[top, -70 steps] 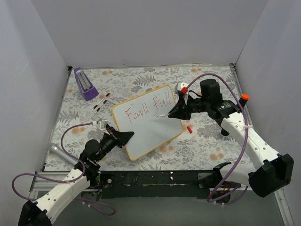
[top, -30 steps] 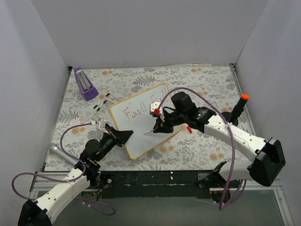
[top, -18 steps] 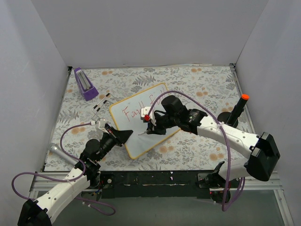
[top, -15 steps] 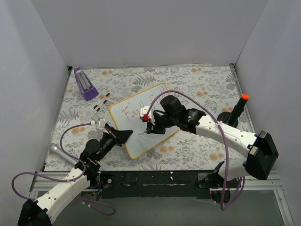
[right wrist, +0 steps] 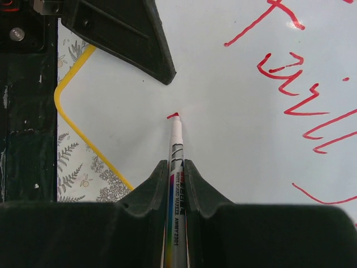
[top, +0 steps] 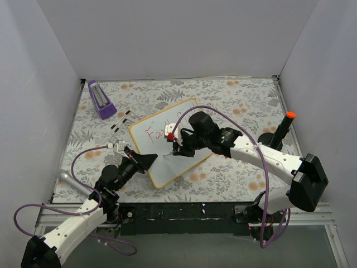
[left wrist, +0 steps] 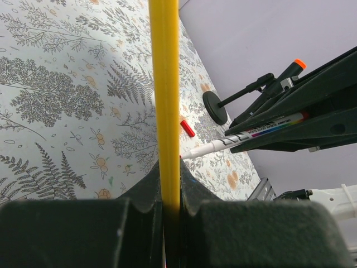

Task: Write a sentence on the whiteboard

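The whiteboard (top: 167, 170), white with a yellow frame, lies slanted on the flowered cloth. My left gripper (top: 150, 161) is shut on its near-left edge, and the yellow rim (left wrist: 165, 84) runs between the jaws. My right gripper (top: 178, 148) is shut on a white marker (right wrist: 176, 145). The marker's red tip (right wrist: 174, 115) touches the board's lower left part, close to the left fingers (right wrist: 128, 33). The red sentence (top: 152, 134) starts with "Fau"; my right arm hides part of the rest from above. More red strokes (right wrist: 290, 84) show in the right wrist view.
A purple block (top: 101, 99) stands at the back left, with a black-and-white strip (top: 120, 121) near it. A red cap (left wrist: 187, 128) lies on the cloth beyond the board. A black stand with an orange tip (top: 281, 129) rises at the right. White walls enclose three sides.
My right arm has carried the marker from over the board's middle leftward and nearer, down to its lower left part. The left gripper has kept its hold.
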Robot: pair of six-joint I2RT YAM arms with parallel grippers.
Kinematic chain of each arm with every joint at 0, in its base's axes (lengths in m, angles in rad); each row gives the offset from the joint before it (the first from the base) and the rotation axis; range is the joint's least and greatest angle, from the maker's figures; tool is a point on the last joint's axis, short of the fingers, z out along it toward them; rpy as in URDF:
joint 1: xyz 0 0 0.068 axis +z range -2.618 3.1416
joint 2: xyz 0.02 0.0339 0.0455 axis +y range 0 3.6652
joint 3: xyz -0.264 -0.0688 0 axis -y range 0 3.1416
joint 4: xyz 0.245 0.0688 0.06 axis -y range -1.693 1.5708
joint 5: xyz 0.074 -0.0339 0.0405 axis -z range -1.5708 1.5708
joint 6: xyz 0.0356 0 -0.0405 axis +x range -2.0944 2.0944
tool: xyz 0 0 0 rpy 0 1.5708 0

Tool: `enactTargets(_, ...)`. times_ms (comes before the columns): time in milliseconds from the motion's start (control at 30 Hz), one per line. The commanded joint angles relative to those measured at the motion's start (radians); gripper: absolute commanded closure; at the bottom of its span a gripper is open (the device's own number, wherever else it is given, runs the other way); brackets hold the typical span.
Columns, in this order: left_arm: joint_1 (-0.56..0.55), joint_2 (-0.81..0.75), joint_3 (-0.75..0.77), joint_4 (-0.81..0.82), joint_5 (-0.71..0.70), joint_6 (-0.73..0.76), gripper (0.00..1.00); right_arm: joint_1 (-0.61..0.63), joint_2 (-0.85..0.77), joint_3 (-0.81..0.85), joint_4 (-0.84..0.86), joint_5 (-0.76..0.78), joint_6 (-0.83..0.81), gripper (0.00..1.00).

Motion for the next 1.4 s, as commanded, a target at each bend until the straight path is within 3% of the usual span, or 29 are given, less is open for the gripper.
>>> enactTargets(0,-0.003,-0.016,0.026,0.177,-0.008,-0.013,1.0,0.007,0.012,0.048,0.055,0.053,0.016,0.99)
enactTargets(400,-0.003,-0.011,0.026,0.184,-0.007,-0.01,1.0,-0.045,-0.013,0.01,0.054,0.071,0.024,0.99)
enactTargets(1000,-0.002,-0.011,0.021,0.188,-0.014,-0.01,1.0,-0.025,-0.033,-0.045,-0.011,-0.022,-0.011,0.99)
enactTargets(1367,-0.003,-0.011,0.018,0.188,-0.011,-0.008,1.0,0.004,0.007,0.017,-0.015,-0.019,0.007,0.99)
